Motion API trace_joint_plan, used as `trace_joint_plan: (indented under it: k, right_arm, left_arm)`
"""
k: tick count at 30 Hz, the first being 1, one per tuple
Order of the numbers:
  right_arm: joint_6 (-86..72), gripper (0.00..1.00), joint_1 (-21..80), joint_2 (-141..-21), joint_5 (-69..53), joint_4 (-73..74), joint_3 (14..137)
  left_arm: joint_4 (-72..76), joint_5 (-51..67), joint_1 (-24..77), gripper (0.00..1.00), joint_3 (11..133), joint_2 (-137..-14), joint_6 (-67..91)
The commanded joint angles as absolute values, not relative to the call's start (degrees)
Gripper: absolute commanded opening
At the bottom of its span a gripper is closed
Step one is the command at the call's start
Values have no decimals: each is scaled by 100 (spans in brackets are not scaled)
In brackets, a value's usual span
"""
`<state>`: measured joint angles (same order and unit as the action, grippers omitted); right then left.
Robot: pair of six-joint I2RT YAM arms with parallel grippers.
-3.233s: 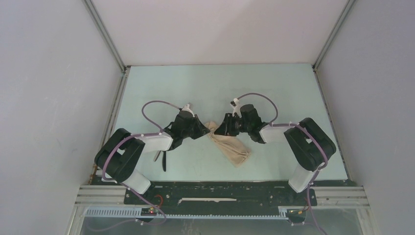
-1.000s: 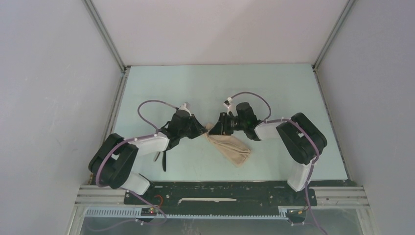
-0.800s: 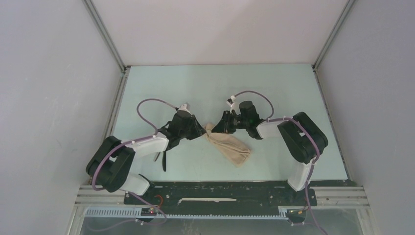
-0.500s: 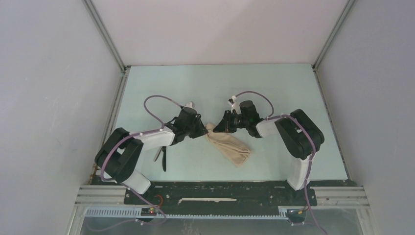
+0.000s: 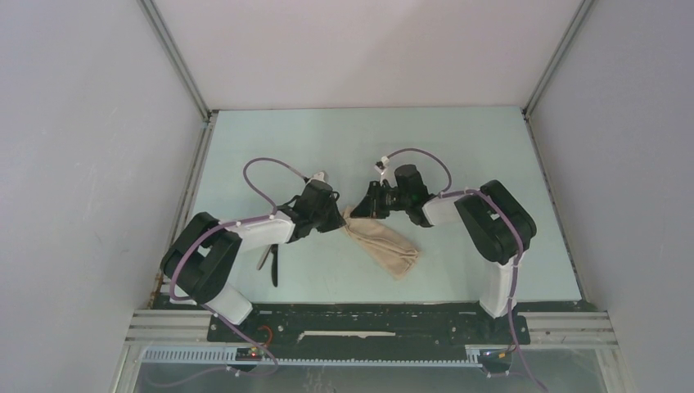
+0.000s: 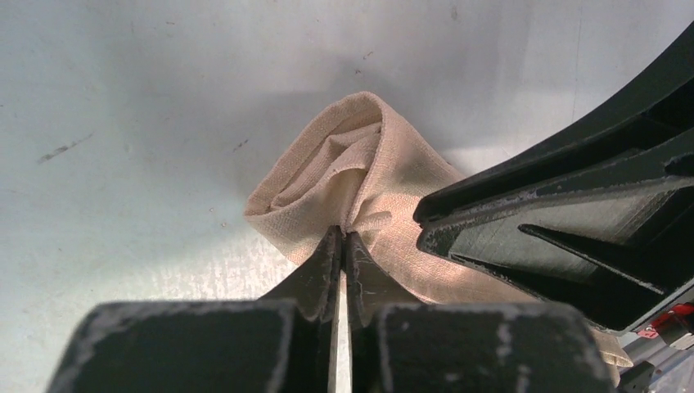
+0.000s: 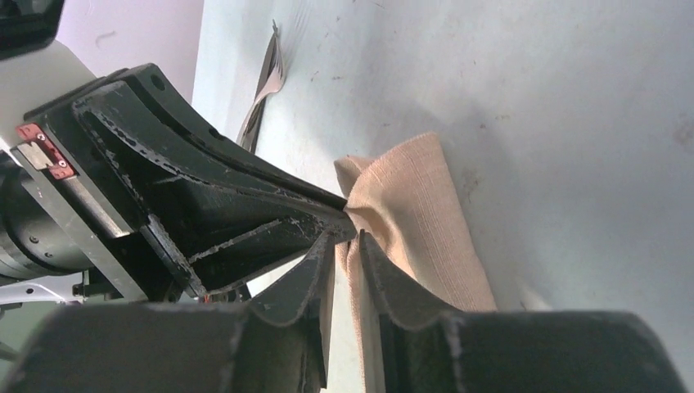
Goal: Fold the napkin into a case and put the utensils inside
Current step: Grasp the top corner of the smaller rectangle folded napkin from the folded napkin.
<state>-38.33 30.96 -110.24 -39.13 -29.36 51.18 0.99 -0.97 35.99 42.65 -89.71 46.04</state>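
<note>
Pinching with my left tool [image 6: 340, 246], I have its two fingers pressed together on a thin fold of the napkin [image 6: 360, 164], right at the cloth's rolled end. My right tool [image 7: 344, 246] meets it nose to nose from 2 o'clock. Its tips are nearly together, with another layer of the same end caught between them. I judge the step to be working open the mouth of the folded cloth so the cutlery can go in.

To do it well, each tool should hold one layer only. I should part them slowly and low over the bench [image 5: 327, 139], pulling toward 10 and 4 o'clock rather than upward. The loose body is not weighted and would drag or unfold if I lift it.

The cloth is a plain beige weave, coarse enough to show its threads, soft and limp. At the gripped end it curls into a small open tube with creased inner layers. From the tools it runs toward 4 o'clock as a narrow flat packet, ending in a squared hem.

Well apart, at 8 o'clock from my left tool and partly under that arm, lies the slim black knife [image 5: 274, 268]. Just beside it is a sliver of grey metal, which I take for the fork [image 5: 263, 260]. The bench is smooth, pale green and lightly scuffed.
</note>
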Motion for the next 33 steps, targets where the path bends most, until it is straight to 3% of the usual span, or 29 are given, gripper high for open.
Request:
trace_joint_plan:
  k: [1, 12, 22, 31, 33]
  right_arm:
    - [-3851, 21, 3188, -11229, -3935, -3010, 5405]
    - [-3986, 0, 3438, -11594, -4002, -3196, 5475]
    - [-4220, 1, 3937, -12390, -3834, -3689, 5765]
    - [-4110, 16, 3835, -11969, -3877, -3570, 5473]
    - [-4184, 19, 3746, -11878, -3922, -3638, 5343]
  left_arm:
    - [41, -296, 3631, 2, 4368, -8828, 4456]
    - [39, -296, 3632, 0, 4330, -8607, 4368]
    - [192, 88, 3541, 0, 4231, -8514, 4404]
    - [49, 55, 3451, 0, 4258, -8618, 4627]
    - [43, 133, 3360, 4, 4251, -8652, 4600]
